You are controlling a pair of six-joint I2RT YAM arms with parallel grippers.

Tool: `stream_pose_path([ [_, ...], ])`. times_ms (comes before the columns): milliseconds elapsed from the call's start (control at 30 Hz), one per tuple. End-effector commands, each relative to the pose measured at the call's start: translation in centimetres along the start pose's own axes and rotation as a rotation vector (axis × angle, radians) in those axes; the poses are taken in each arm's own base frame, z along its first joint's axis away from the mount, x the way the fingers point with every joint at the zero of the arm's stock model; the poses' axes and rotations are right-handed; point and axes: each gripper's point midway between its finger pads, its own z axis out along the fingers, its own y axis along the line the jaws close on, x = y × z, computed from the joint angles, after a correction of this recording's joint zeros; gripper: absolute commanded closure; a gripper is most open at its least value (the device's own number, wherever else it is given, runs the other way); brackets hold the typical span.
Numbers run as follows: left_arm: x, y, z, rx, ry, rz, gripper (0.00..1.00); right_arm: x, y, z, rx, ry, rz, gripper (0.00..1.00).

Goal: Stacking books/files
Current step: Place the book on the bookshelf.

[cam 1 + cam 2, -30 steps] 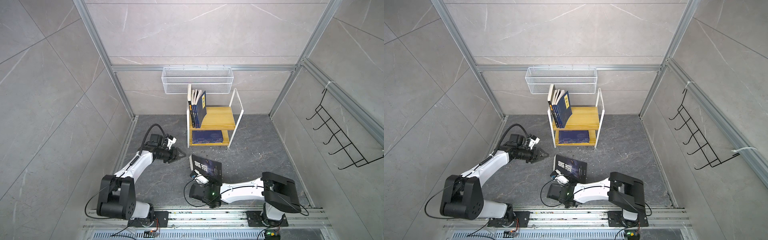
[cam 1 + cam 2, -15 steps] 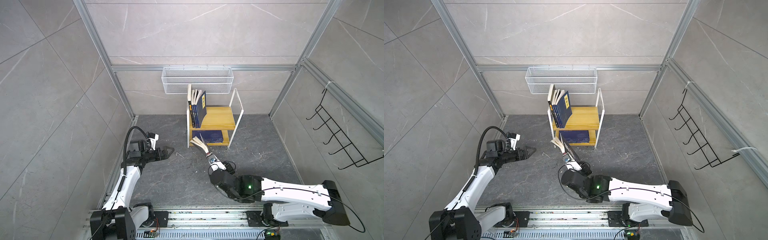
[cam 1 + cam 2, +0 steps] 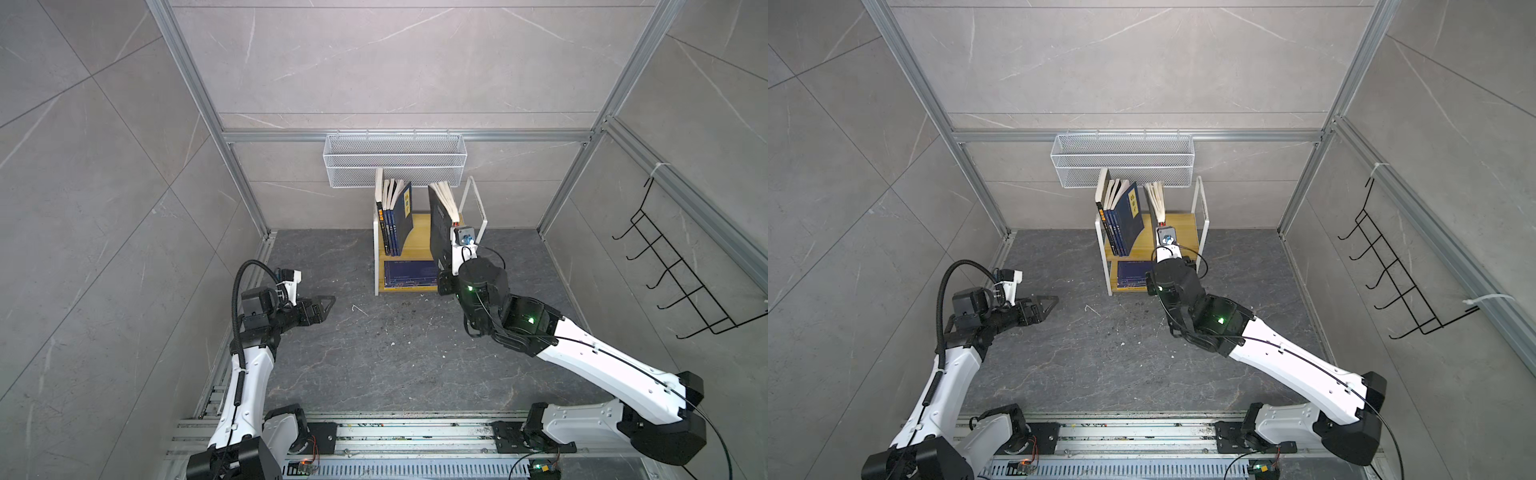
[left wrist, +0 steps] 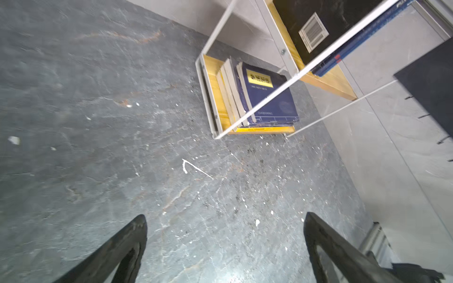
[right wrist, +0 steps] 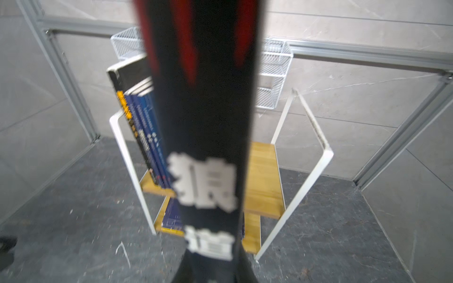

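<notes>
At the front edge of a small two-tier rack (image 3: 477,207) of pale wooden boards in a white metal frame, the right gripper (image 5: 213,274) was clamped narrowly on the lower spine of a thin black paperback with bold white characters (image 5: 208,147). It held this book upright, pages fanning loose at the top. The book stood over the open right part of the upper board (image 3: 417,239); whether it touched the wood could not be told.

At that board's left end, a row of dark navy paperbacks (image 3: 392,220) already leaned against the frame, one black spine outermost. On the lower board a short pile of navy books with a yellow title label on top (image 4: 266,98) lay flat.

Well apart, near the left edge of the dark grey stone floor (image 3: 374,353), the left gripper (image 4: 224,220) hovered with its jaws spread wide and nothing between them.

No loose book showed on the floor. The task therefore looked nearly finished: only the black book remained to be set beside the row and let go.
</notes>
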Motion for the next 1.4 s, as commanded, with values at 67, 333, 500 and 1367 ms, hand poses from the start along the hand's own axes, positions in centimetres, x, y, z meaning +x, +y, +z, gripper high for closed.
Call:
stream_pose_path([
  [67,-1.5,0.3,-0.9,-0.035,-0.057,0.052,0.0,-2.6,0.4,5.3,0.052,-0.1,0.129,1.0],
  [333,-1.3,0.2,-0.7,-0.016,-0.054,0.058,0.0,1.0,1.8,12.3,0.083,-0.088,0.168,1.0],
  [500,-1.0,0.3,-0.4,-0.008,-0.042,0.044,0.0,2.0,3.4,14.5,0.063,-0.132,0.16,1.0],
  [1367,-0.9,0.7,-0.3,-0.015,-0.041,0.045,0.0,5.4,9.0,16.7,-0.184,-0.026,0.103,0.76],
])
